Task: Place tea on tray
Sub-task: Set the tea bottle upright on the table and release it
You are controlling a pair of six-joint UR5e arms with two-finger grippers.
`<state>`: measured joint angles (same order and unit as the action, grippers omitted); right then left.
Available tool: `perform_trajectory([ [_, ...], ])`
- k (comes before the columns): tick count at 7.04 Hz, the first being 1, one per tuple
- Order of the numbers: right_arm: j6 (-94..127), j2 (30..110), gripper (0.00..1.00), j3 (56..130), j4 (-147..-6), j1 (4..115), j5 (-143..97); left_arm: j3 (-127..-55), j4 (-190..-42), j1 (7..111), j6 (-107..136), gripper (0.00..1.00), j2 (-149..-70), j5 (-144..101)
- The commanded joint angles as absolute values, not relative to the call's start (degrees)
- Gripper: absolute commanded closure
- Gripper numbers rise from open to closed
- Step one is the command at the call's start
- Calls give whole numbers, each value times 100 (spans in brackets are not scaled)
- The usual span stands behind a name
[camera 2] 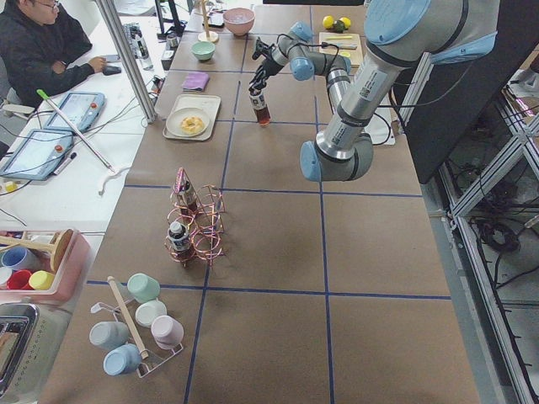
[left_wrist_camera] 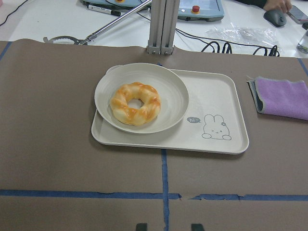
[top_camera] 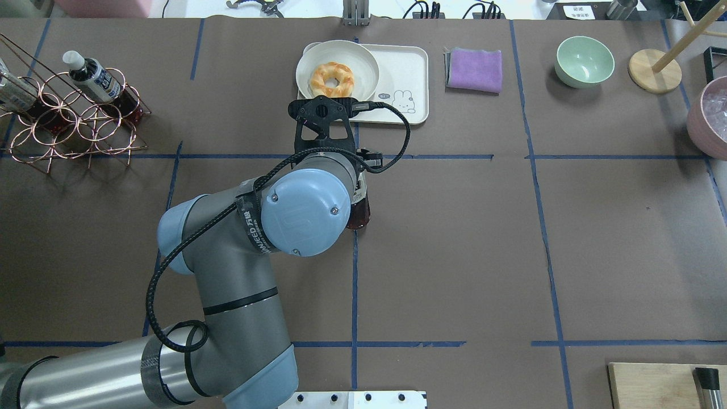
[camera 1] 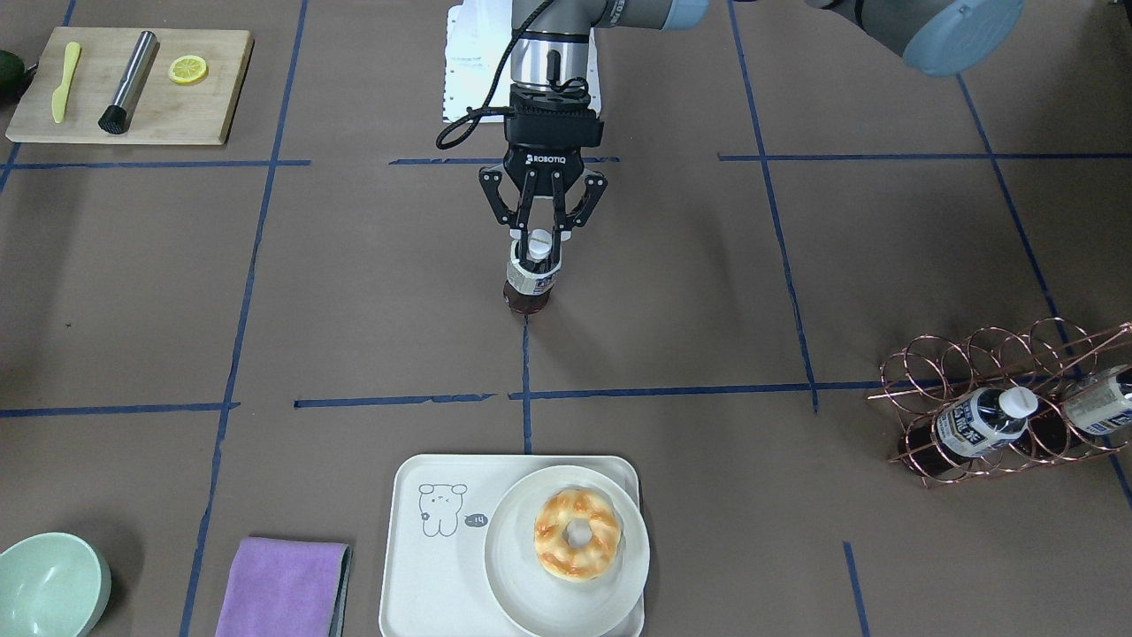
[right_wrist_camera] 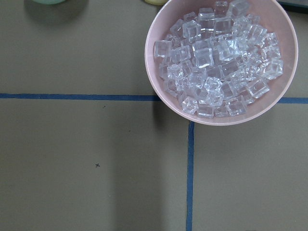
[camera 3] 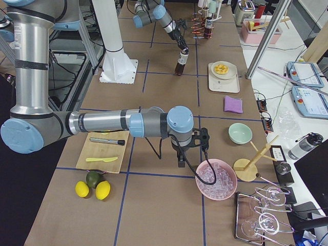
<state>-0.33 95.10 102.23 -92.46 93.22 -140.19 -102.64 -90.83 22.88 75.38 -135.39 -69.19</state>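
The tea (camera 1: 529,285) is a small bottle of dark drink with a white cap, upright at the middle of the table, about at its surface. My left gripper (camera 1: 538,251) points down over it and is shut on its cap and neck. In the overhead view the arm hides most of the tea (top_camera: 362,213). The cream tray (camera 1: 424,575) lies beyond it at the table's far edge and also shows in the left wrist view (left_wrist_camera: 216,96). A white plate (camera 1: 513,566) with a doughnut (camera 1: 577,535) fills one half of it. My right gripper (camera 3: 180,161) hangs beside a pink bowl; it is open.
A copper wire rack (camera 1: 999,354) with more bottles stands at the robot's left. A purple cloth (camera 1: 283,588) and a green bowl (camera 1: 49,584) lie beside the tray. A wooden board (camera 1: 212,88) with tools is at the near right. The pink bowl (right_wrist_camera: 159,91) holds ice.
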Motion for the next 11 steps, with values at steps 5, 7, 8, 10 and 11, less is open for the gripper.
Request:
perform_trajectory([
  [5, -18, 9475, 0, 10283, -9246, 9316, -14019, -11053, -9027, 2320, 7673, 0, -13483, -7127],
  [7, 17, 9405, 0, 10449, -9255, 9316, -14027, -11546, -8457, 2679, 7559, 0, -13352, -7705],
  [8, 340, 9282, 0, 10572, -9246, 9299, -14027, -11801, -8229, 2950, 7271, 0, -13107, -8082],
  [10, 1426, 8774, 0, 11229, -9263, 8626, -13958, -12084, -7720, 3635, 6534, 0, -12668, -8907],
  [11, 2224, 8328, 0, 11398, -9272, 8248, -13931, -12242, -7569, 3874, 6165, 0, -12430, -9190],
])
